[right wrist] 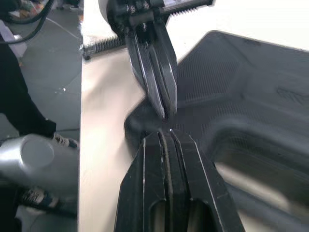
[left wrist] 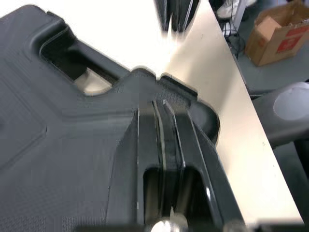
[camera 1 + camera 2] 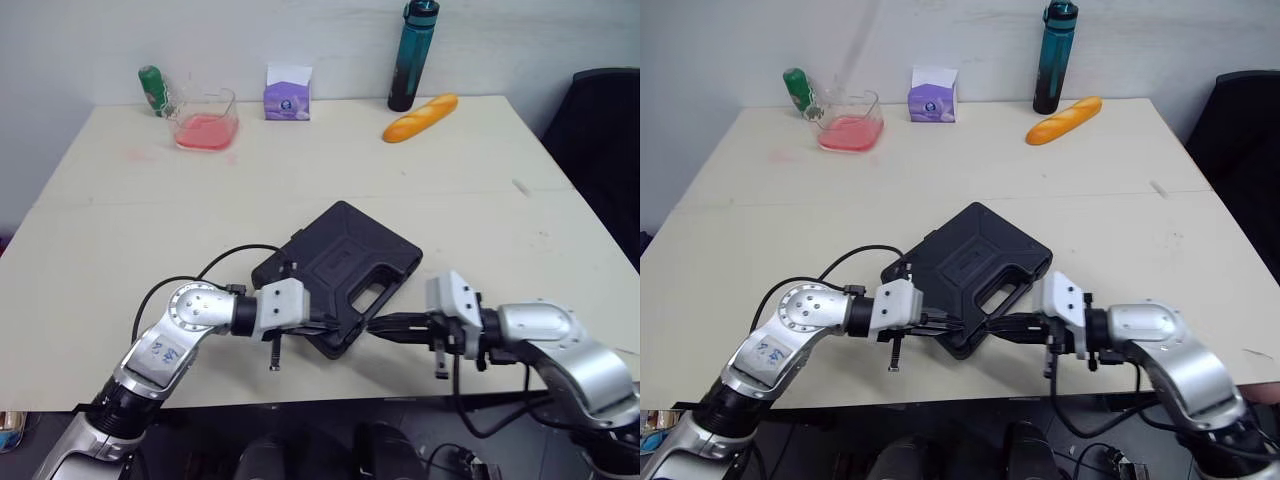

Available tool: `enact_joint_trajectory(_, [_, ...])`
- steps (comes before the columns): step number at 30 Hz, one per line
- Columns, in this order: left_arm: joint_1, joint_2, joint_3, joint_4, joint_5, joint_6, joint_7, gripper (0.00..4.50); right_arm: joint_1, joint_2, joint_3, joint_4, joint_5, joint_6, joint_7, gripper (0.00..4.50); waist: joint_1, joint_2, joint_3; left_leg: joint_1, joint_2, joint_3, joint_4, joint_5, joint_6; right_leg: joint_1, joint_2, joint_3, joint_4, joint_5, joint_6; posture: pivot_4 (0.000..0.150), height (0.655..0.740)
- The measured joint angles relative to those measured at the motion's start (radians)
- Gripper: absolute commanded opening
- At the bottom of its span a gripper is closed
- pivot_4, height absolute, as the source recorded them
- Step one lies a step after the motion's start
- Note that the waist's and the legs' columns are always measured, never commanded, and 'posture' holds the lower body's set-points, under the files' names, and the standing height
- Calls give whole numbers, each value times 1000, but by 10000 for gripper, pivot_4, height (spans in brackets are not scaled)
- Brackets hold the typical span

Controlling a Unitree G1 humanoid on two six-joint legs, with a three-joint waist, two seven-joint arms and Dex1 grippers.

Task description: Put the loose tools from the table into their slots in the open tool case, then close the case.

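Our left gripper and right gripper, pinched narrow and empty, meet at the closed black plastic tool case's near corner; opening and pulling back likely come next.

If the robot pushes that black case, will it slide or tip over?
It will probably slide, not tip: the black case lies flat and low on the table. Its ribbed, moulded shell looks stiff, so it likely won't bend. The lid is shut, so nothing should spill.
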Motion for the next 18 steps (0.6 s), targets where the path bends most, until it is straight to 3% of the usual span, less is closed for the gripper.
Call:
enact_joint_trajectory(2, [18,-18,44,36,-21,-73,-15,0,17,-26,-63,1,6,-18,5,1027,1,-3,11,-1,0,0,0,1,0,-1,0,0,1,0,0,1500,7400])
enact_joint_trajectory(5, [20,4,100,23,-42,-92,-20,9326,29,-49,-127,20,15,-41,21,9810,2,-4,20,-3,-1,0,0,2,-2,-3,1,-2,0,1,0,1500,7400])
enact_joint_trajectory(12, [131,212,468,2,-81,10,46,41025,-15,-244,-329,334,-89,-225,99,44440,-6,-3,25,-7,-2,6,-3,4,-4,-6,8,-5,-6,2,4,1500,7400])
enact_joint_trajectory(14, [197,238,529,38,-68,50,75,44911,-62,-270,-330,430,-124,-286,114,45000,-6,-4,26,-7,-1,8,-4,4,-4,-6,9,-5,-8,3,5,1500,7400])
enact_joint_trajectory(18, [331,271,662,131,-34,67,106,44911,-196,-328,-317,637,-184,-413,143,45000,-7,-3,30,-9,1,13,-5,3,-5,-12,12,-1,-10,3,5,1500,7400])
